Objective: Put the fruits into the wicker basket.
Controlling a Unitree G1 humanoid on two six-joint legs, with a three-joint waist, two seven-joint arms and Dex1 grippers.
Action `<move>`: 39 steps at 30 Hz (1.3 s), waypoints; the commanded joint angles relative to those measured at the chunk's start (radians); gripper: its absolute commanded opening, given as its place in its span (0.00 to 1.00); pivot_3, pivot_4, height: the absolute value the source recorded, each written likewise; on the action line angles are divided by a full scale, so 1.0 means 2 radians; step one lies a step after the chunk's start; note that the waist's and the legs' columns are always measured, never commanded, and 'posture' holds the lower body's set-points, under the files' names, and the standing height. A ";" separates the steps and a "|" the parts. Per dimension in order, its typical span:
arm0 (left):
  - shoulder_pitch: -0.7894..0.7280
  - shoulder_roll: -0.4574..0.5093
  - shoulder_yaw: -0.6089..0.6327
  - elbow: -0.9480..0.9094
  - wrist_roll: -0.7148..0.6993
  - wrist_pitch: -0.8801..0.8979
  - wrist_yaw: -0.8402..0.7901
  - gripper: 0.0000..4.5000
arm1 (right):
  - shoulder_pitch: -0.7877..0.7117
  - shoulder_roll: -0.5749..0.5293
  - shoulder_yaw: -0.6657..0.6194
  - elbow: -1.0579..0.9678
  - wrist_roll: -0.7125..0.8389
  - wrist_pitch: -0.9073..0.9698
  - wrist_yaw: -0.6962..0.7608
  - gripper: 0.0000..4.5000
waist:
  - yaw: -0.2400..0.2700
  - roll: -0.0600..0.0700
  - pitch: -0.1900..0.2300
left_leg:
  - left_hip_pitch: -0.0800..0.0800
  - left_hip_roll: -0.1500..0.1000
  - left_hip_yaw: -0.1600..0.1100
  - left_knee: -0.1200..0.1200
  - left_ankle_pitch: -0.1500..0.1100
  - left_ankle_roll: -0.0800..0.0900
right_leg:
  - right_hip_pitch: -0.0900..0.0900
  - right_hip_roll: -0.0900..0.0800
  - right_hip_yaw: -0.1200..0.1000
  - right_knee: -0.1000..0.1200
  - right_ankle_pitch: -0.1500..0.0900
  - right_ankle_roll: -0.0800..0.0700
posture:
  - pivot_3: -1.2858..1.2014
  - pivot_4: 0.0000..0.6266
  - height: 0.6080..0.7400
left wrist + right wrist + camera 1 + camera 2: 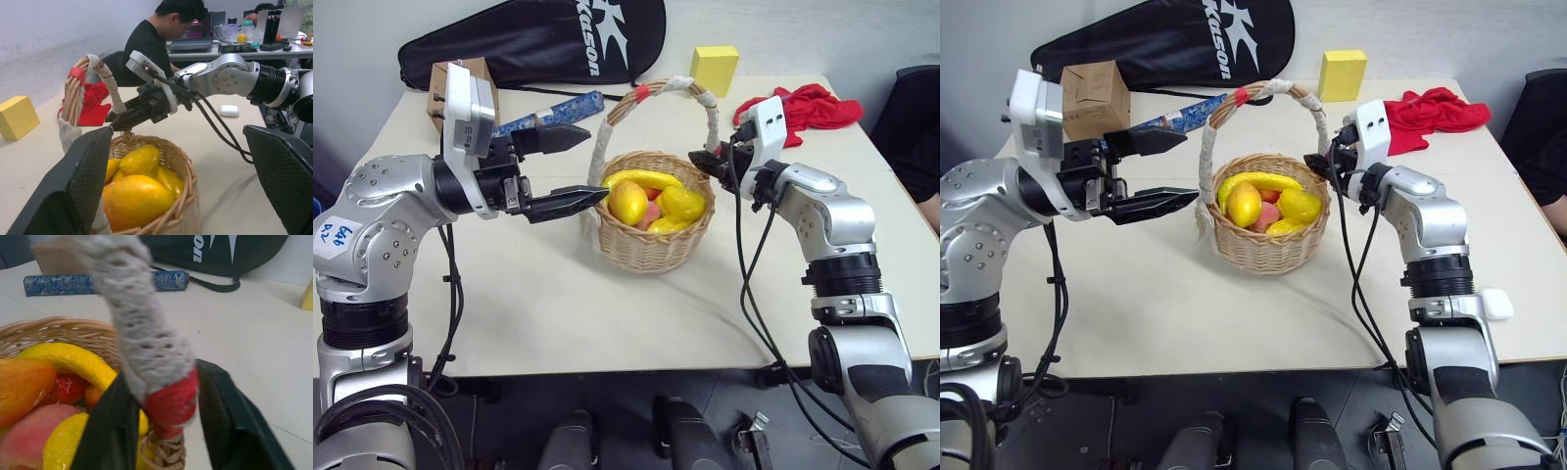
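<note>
Wicker basket [651, 245] sits mid-counter, between the two pincers, its rim just below and ahead of the right pincer [705, 163]. Fruits [654, 203] already piled inside: long yellow banana across the top, orange-yellow mango toward the left pincer's side, lemon toward the right pincer's side, pink peach and something red underneath. No loose fruit seen on the counter [558, 313].

Right pincer: fingers drawn in on the basket handle [161, 382], at its foot where the white cord meets the red band, just above the rim. The wrist view shows a black finger [110, 431] on each side of the wrapped handle, pressing it.

Left pincer [576, 168]: fingers spread wide, nothing between them, level, tips just short of the handle's other leg.

Handling, as a judgement: basket light and fairly stiff, weave gives a little under pressure. Cord wrap is rough, so good purchase; the handle foot is the firmest hold, as higher up the arch would probably flex and swing. Toy fruits look light with smooth skins, heaped near rim height, so a tilt could roll one out.

Further out: blue patterned tube [548, 113] and cardboard box [1095, 98] beyond the left pincer, black racket bag [538, 39] behind; yellow block [715, 69] and red cloth [803, 106] beyond the right pincer.
</note>
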 commanded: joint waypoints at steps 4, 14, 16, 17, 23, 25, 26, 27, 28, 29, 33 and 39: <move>-0.009 0.001 0.004 -0.005 0.001 -0.014 -0.004 1.00 | 0.017 -0.018 -0.039 -0.054 0.015 -0.004 0.007 0.07 | 0.000 0.000 0.000 | 0.000 0.000 0.000 0.000 0.000 0.000 | 0.000 0.000 0.000 0.000 0.000 0.000 | 0.52 0.24 1.00; -0.021 -0.021 -0.017 0.012 0.003 -0.024 -0.018 1.00 | 0.130 -0.150 -0.178 -0.194 0.062 0.084 0.001 0.07 | 0.007 0.000 0.000 | -0.001 0.000 -0.001 0.000 0.000 0.001 | 0.000 0.000 -0.001 -0.001 0.000 0.000 | 0.52 0.24 1.00; -0.020 -0.032 -0.024 0.017 0.004 -0.028 -0.022 1.00 | 0.174 -0.193 -0.217 -0.189 0.047 0.078 0.000 0.07 | 0.014 0.000 0.000 | -0.001 0.000 -0.001 0.000 0.000 0.001 | 0.000 0.000 -0.001 -0.001 0.000 0.000 | 0.52 0.24 1.00; -0.021 -0.035 -0.026 0.018 0.005 -0.030 -0.024 1.00 | 0.189 -0.205 -0.227 -0.182 0.043 0.073 -0.002 0.07 | 0.014 0.000 0.000 | -0.001 -0.001 -0.001 0.000 0.000 0.001 | 0.000 0.001 -0.001 -0.001 0.000 0.000 | 0.52 0.24 1.00; -0.030 -0.054 -0.040 0.030 0.008 -0.037 -0.035 1.00 | 0.226 -0.174 -0.269 -0.151 0.029 0.036 -0.064 0.07 | 0.004 0.000 0.000 | 0.002 -0.001 0.003 0.000 -0.001 0.003 | 0.001 0.001 0.002 -0.001 0.001 0.001 | 0.52 0.24 1.00; -0.034 -0.057 -0.044 0.033 0.009 -0.039 -0.040 1.00 | 0.229 -0.159 -0.278 -0.148 0.028 0.025 -0.086 0.07 | 0.001 0.000 0.000 | 0.003 -0.001 0.003 0.000 -0.001 0.003 | 0.001 0.001 0.003 -0.001 0.001 0.001 | 0.52 0.24 1.00; -0.036 -0.058 -0.045 0.034 0.009 -0.039 -0.040 1.00 | 0.230 -0.155 -0.281 -0.147 0.028 0.021 -0.092 0.07 | 0.000 0.000 0.000 | 0.003 -0.001 0.003 0.000 -0.001 0.003 | 0.001 0.001 0.003 -0.001 0.001 0.001 | 0.52 0.24 1.00; -0.039 -0.060 -0.046 0.036 0.010 -0.039 -0.042 1.00 | 0.234 -0.149 -0.285 -0.151 0.029 0.016 -0.096 0.07 | 0.000 0.000 0.000 | 0.003 -0.001 0.003 0.000 0.000 0.003 | 0.001 0.002 0.003 -0.001 0.001 0.001 | 0.52 0.24 1.00; -0.041 -0.061 -0.047 0.038 0.010 -0.039 -0.044 1.00 | 0.239 -0.144 -0.290 -0.154 0.032 0.014 -0.100 0.24 | 0.000 0.001 0.000 | 0.003 -0.001 0.003 -0.001 0.000 0.002 | 0.001 0.002 0.003 -0.001 0.001 0.001 | 0.52 0.24 1.00; -0.043 -0.062 -0.047 0.039 0.010 -0.039 -0.045 1.00 | 0.246 -0.140 -0.297 -0.160 0.039 0.014 -0.098 0.27 | 0.001 0.001 0.000 | 0.003 -0.001 0.003 -0.001 0.000 0.002 | 0.001 0.002 0.003 -0.001 0.001 0.001 | 0.52 0.24 1.00; -0.046 -0.064 -0.049 0.045 0.012 -0.040 -0.053 1.00 | 0.290 -0.149 -0.328 -0.204 0.078 0.040 -0.075 0.58 | 0.005 0.001 0.000 | 0.002 -0.001 0.003 -0.001 0.000 0.002 | 0.001 0.002 0.002 0.000 0.001 0.001 | 0.52 0.24 1.00; -0.045 -0.066 -0.050 0.053 0.016 -0.043 -0.062 1.00 | 0.385 -0.227 -0.403 -0.250 0.131 0.117 0.004 0.99 | 0.015 0.001 0.000 | 0.003 -0.001 0.003 0.000 -0.001 0.005 | 0.001 0.001 0.003 -0.001 0.001 0.001 | 0.52 0.24 1.00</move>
